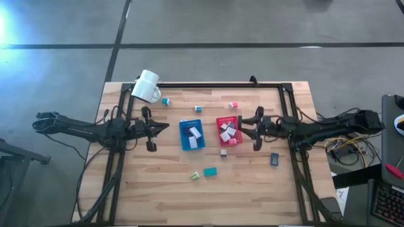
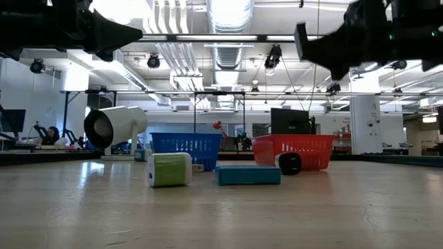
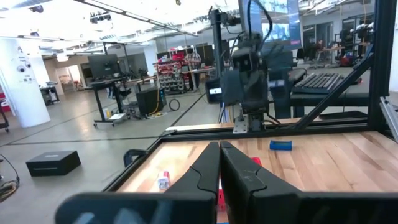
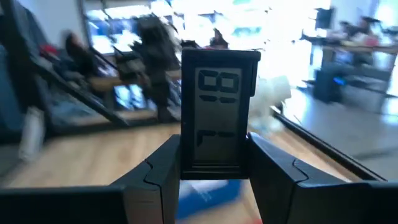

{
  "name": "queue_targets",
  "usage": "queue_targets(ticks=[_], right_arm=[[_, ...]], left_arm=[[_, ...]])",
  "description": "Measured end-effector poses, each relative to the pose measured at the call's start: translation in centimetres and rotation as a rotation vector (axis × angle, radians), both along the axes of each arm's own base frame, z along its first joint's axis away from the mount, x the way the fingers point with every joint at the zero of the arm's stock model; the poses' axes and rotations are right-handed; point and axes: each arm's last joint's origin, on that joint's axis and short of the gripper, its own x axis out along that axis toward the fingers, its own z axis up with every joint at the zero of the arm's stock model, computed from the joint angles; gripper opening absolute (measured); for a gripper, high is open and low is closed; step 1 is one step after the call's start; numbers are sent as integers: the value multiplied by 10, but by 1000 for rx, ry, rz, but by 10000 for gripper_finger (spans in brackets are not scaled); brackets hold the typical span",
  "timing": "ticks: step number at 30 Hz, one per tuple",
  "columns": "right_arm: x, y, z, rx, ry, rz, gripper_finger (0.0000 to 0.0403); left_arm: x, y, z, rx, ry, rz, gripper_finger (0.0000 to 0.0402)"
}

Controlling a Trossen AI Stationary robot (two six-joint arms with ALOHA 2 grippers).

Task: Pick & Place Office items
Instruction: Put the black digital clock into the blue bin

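Right gripper [image 4: 214, 171] grips a dark block [image 4: 217, 118] above the red tray [image 1: 228, 130]; left gripper [image 1: 165, 126], jaws shut and empty, hovers left of the blue tray [image 1: 192, 135]; other items scattered on table [image 1: 158, 183].

A grey concrete floor [image 1: 252, 25] crossed by dark lines surrounds the wooden worktop [image 1: 164, 189]. Beyond it lies an open workshop: bright ceiling lights [image 2: 228, 10], exposed ducts [image 2: 166, 55], white columns [image 3: 22, 81], desks with monitors [image 3: 106, 65], and a black box [image 3: 53, 163] on the floor.
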Motion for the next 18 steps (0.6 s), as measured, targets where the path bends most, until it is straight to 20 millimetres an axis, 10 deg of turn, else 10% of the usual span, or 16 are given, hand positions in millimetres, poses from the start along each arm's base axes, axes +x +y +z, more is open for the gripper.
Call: queue_targets(ticks=[18], right_arm=[[13,-4,-23,-147,191,-32,144]], left_arm=[[0,0,0,14,3,7,12]])
